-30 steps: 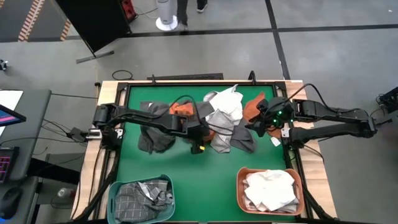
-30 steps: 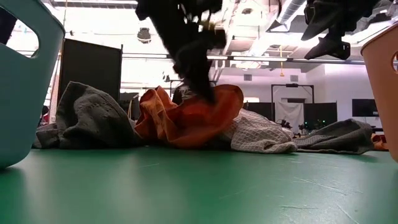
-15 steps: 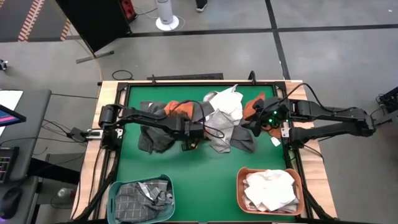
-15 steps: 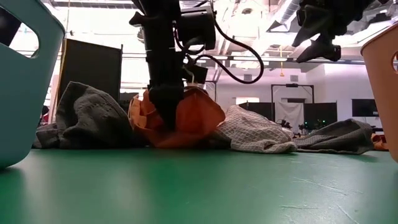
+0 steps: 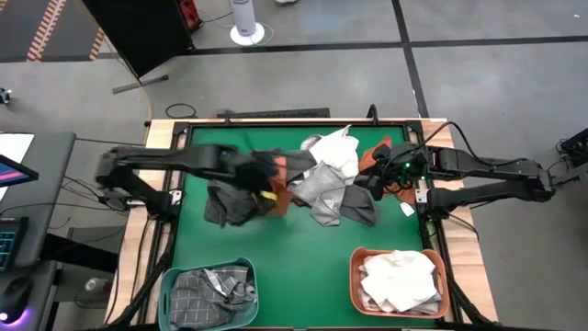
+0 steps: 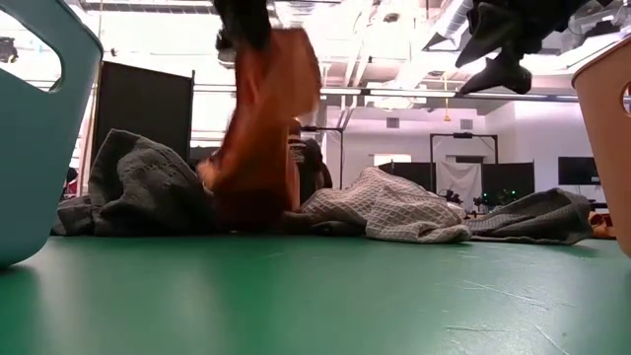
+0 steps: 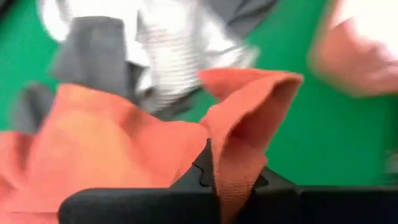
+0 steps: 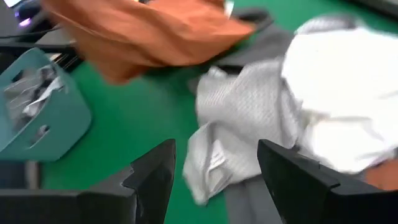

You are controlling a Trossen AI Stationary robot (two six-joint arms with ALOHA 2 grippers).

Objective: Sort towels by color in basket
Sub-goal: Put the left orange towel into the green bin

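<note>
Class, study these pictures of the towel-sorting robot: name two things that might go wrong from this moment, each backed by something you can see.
1. The left gripper pinches only a fold of the orange towel, whose lower end hangs down to the pile; it may slip free or drag the dark grey towel along.
2. The teal basket holds grey cloths and the orange basket white ones; neither shows orange, so this towel may be dropped with the wrong colour.

I count two baskets: one teal (image 5: 209,295), one orange (image 5: 398,280). Two arms reach over one green table (image 5: 303,253). Loose towels lie heaped together, so I can't count them.
</note>
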